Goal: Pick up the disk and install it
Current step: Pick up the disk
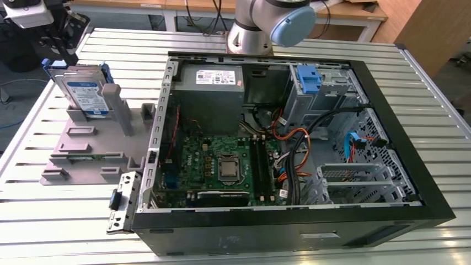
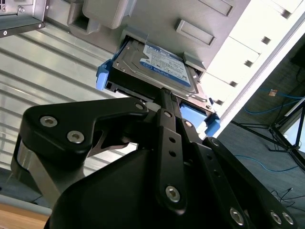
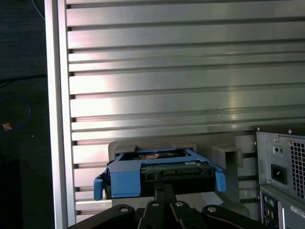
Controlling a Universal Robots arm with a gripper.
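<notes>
The disk point(image 1: 86, 92) is a silver drive with a blue-and-white label in a blue carrier. It stands upright in a slot of the grey holder point(image 1: 88, 144) at the exterior view's left. My gripper point(image 1: 63, 52) hangs just above and behind its top edge. In both wrist views the thin black fingers point(image 2: 167, 110) lie close together, and the gripper point(image 3: 164, 187) ends right at the disk's point(image 3: 159, 172) upper edge, with nothing seen between them. The label side of the disk point(image 2: 159, 64) shows in the second wrist view, still seated in the holder.
An open black computer case point(image 1: 412, 165) lies on the slatted metal table point(image 1: 74, 221), with the grey power supply point(image 1: 209, 83), a tall blue latch point(image 1: 309, 80), a metal drive cage point(image 1: 353, 182), a motherboard and cables inside. The arm's base point(image 1: 265, 25) stands behind the case.
</notes>
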